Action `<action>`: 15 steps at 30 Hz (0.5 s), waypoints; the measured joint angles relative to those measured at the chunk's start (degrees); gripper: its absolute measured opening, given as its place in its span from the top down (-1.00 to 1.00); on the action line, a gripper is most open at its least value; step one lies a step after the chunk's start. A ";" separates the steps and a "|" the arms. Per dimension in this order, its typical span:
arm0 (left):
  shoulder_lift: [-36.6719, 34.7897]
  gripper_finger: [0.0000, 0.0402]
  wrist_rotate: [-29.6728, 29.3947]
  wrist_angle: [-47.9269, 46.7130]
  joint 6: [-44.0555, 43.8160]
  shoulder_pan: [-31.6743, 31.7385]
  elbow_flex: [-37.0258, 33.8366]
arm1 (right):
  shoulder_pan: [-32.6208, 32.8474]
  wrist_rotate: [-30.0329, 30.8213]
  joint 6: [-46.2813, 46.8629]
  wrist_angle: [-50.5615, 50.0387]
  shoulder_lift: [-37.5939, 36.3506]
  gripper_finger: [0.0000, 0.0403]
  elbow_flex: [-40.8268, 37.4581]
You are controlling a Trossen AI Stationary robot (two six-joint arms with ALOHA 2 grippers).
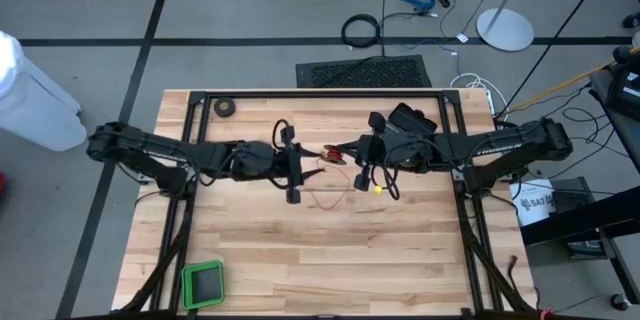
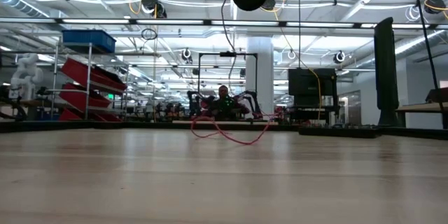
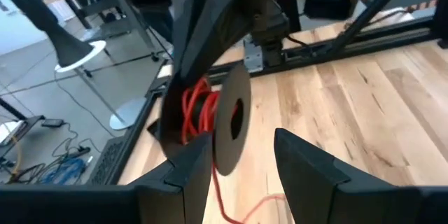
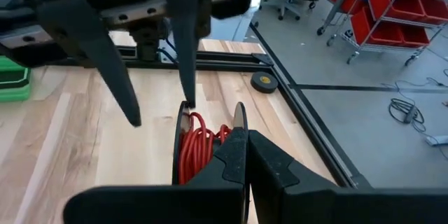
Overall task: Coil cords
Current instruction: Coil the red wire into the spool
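The cords are one thin red wire wound partly on a small black reel (image 4: 199, 147), which is held up over the table's middle (image 1: 333, 156). The loose red wire (image 1: 325, 198) hangs down and lies in loops on the wood (image 2: 231, 134). My right gripper (image 4: 245, 140) comes in from the table's right and is shut on the reel. My left gripper (image 3: 241, 143) faces it from the table's left, open. One of its fingertips (image 4: 187, 98) is at the reel's far flange (image 4: 183, 122). My right gripper pinches the rim of the reel's nearer flange (image 4: 239, 115) between its two shut fingers, coming nearly level from the table's right. The reel is lifted clear of the table, its flanges standing on edge. My left gripper: I cannot tell whether its fingertip touches the far flange.
A black tape roll (image 1: 226, 108) lies at the far left corner. A green box (image 1: 203, 284) sits near the front left. A black device (image 1: 410, 118) lies behind my right gripper. The metal frame (image 1: 320, 93) runs along the table's far edge.
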 joint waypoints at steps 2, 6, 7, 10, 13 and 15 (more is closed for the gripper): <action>0.57 0.19 1.52 0.06 -0.12 0.55 0.00 | 0.00 -0.43 -0.17 0.13 0.00 1.00 0.00; 1.67 0.19 3.39 0.27 -0.13 1.13 0.00 | 0.00 -1.42 -0.70 0.62 0.00 1.00 0.00; 1.77 0.19 3.62 0.11 -0.14 1.25 0.00 | 0.00 -1.44 -0.68 0.64 0.00 1.00 0.00; 2.21 0.19 3.73 0.56 -0.57 1.28 0.00 | 0.00 -1.42 -0.68 0.74 0.00 1.00 0.00; 2.30 0.19 3.75 1.72 -1.09 1.28 -0.02 | 0.11 -1.42 -0.68 0.82 0.00 1.00 0.00; 2.27 0.19 3.77 3.09 -1.53 1.28 0.00 | 0.14 -1.42 -0.68 1.03 0.00 1.00 0.00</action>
